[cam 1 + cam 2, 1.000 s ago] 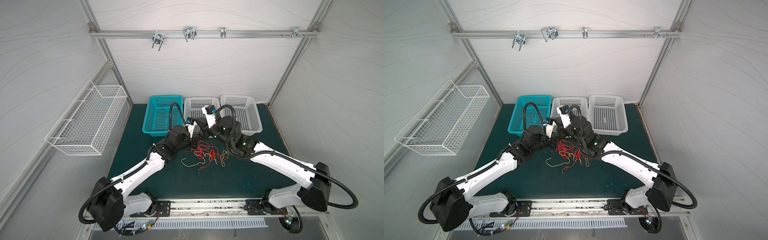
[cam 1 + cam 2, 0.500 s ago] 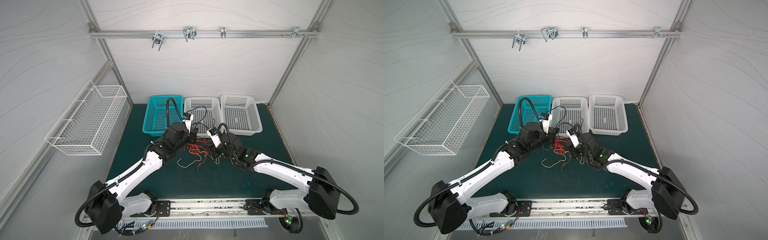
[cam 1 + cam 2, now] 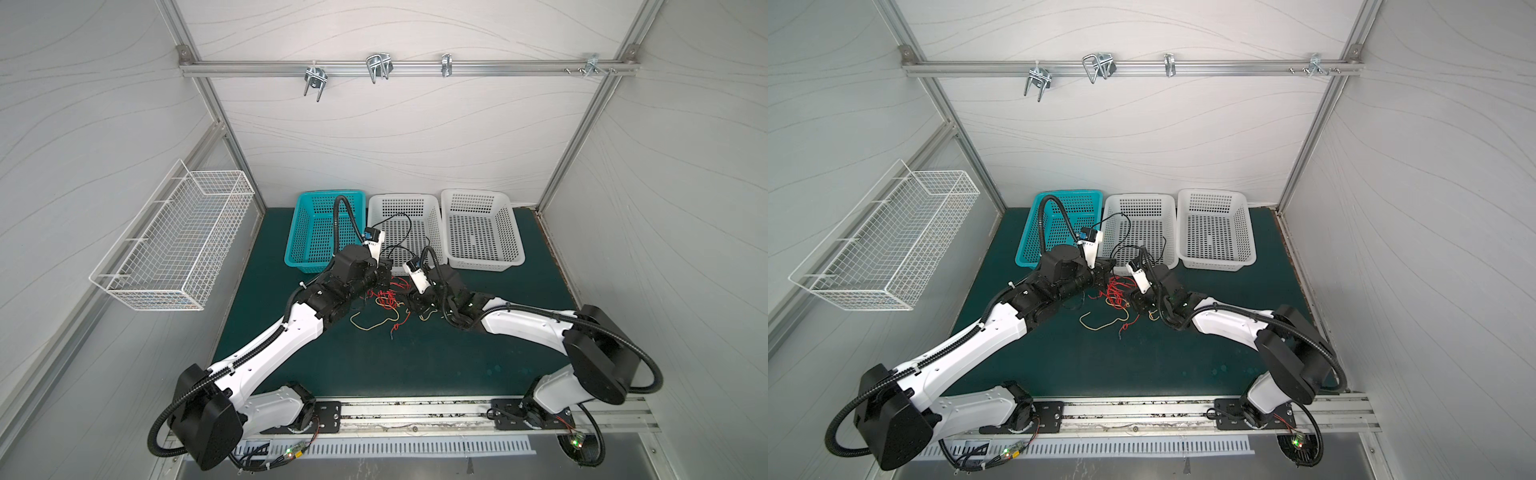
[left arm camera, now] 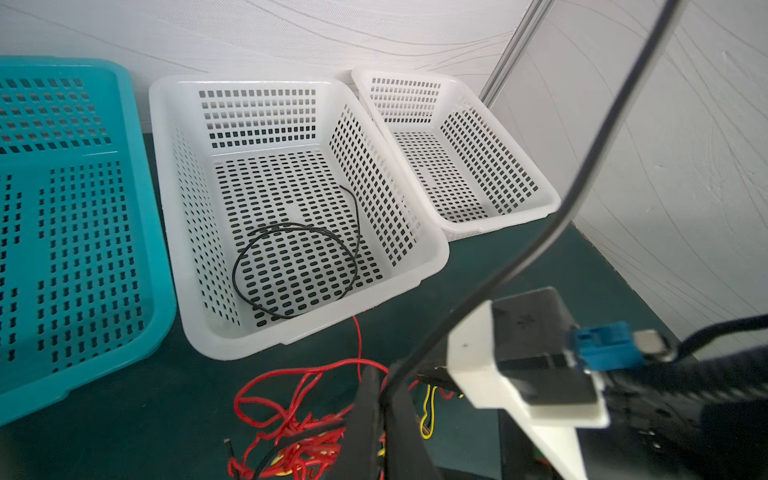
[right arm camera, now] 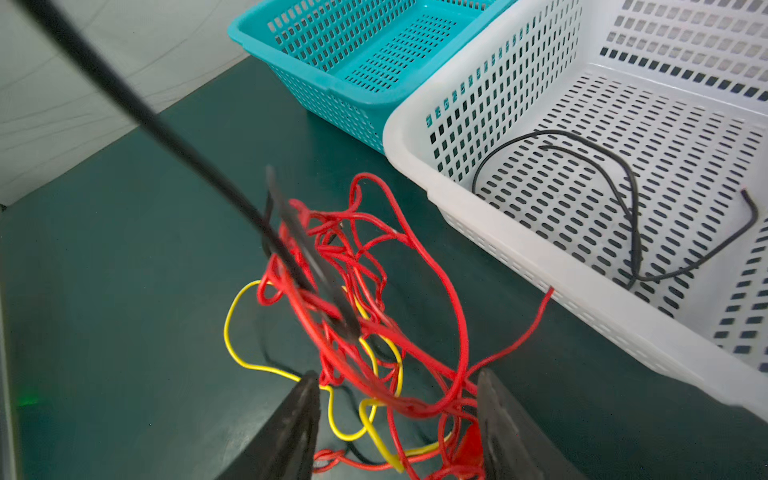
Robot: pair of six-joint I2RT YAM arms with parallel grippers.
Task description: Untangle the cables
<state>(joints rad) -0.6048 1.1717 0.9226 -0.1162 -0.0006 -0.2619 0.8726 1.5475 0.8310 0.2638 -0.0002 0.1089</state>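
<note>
The left gripper (image 4: 384, 380) is pressed together, pinching a black cable (image 4: 582, 172). The right gripper (image 5: 397, 376) is spread, straddling the tangled cables (image 5: 349, 291) just before the middle basket (image 5: 399, 124). The black cable's far end is out of sight.

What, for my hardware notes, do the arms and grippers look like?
The left arm and right arm have white shells with black joints and a black ribbed hose alongside. The left gripper and right gripper have flat black fingers. Each wrist carries a white camera mount with a blue plug.
</note>
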